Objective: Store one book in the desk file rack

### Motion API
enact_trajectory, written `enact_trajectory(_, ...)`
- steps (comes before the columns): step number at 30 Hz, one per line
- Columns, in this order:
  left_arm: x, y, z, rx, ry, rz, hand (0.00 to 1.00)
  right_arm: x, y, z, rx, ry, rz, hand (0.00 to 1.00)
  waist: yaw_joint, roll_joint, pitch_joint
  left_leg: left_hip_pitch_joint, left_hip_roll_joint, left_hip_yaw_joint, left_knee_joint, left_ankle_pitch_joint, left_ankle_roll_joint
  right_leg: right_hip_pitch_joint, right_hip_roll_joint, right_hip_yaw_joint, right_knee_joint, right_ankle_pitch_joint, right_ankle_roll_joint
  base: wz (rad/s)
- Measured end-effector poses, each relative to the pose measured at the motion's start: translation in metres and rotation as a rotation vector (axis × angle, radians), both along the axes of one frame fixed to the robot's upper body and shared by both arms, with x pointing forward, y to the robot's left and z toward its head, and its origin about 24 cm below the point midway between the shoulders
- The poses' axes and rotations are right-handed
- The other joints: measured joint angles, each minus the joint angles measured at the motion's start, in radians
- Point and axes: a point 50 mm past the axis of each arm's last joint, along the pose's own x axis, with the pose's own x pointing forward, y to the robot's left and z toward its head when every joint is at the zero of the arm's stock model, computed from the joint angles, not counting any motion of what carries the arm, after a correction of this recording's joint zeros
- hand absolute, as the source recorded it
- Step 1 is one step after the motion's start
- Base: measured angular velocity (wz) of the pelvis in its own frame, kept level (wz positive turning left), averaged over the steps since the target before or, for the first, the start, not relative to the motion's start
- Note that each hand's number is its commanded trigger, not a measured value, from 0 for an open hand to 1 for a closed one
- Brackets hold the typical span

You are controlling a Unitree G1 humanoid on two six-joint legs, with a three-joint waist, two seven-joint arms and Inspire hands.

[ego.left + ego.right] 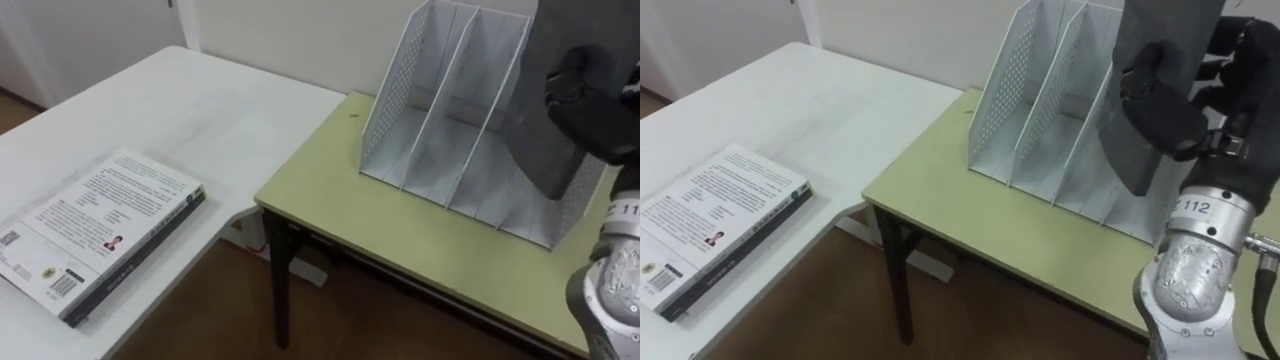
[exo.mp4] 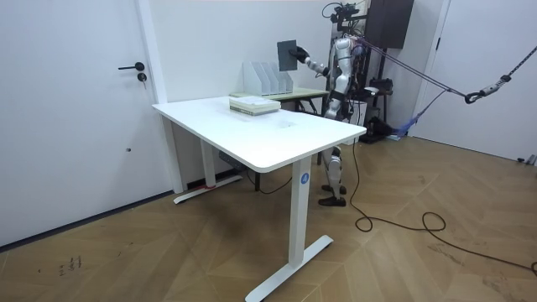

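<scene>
Dark grey book (image 1: 1167,28) hangs in the air, nearly upright and slightly tilted, clamped in the robot's right hand (image 1: 1172,115). The thumb lies across the near cover and the fingers (image 1: 1243,62) curl round the far side. In the eye views the book's lower edge overlaps the right end of the white perforated metal file rack (image 1: 1038,95). The room view shows it raised above the rack rather than down in a slot.

The rack has 4 upright compartments, all open to the front. It stands on a yellow-green desk (image 1: 1015,232) with dark legs, near the wall.

To the robot's left is a white desk (image 1: 800,115), just beside the green one. A stack of books with a white printed cover on top (image 1: 715,222) lies flat at its near edge, well apart from the rack.

In the room view the robot stands behind the white desk, beside the green one, with its arm lifted toward the rack.
</scene>
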Motion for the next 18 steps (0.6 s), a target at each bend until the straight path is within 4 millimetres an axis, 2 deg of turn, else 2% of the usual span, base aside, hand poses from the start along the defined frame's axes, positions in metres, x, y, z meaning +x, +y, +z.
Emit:
enact_trajectory(6,-0.001,0.003,0.0,0.002,0.004,0.008,0.0,0.001,-0.014,0.023,0.034,-0.108,-0.108,1.0,-0.003,-0.014,-0.0019,0.0,0.0,-0.003,0.0,0.0,0.0,0.0,-0.001,-0.004,0.0,0.0,0.0,0.0)
enact_trajectory(9,-0.001,0.005,0.001,0.011,0.006,0.011,0.0,0.0,-0.018,0.026,0.033,-0.127,-0.144,1.0,-0.003,-0.023,-0.0021,0.001,0.0,-0.005,0.003,0.0,0.0,0.003,-0.002,-0.009,-0.001,0.0,0.0,0.0)
enact_trajectory(18,0.003,0.004,0.001,0.023,0.006,-0.033,0.0,-0.001,-0.021,0.027,0.02,-0.129,-0.159,1.0,0.0,-0.016,-0.0019,0.002,0.005,-0.012,0.007,0.0,0.0,0.009,-0.004,-0.019,0.002,0.0,0.0,0.01)
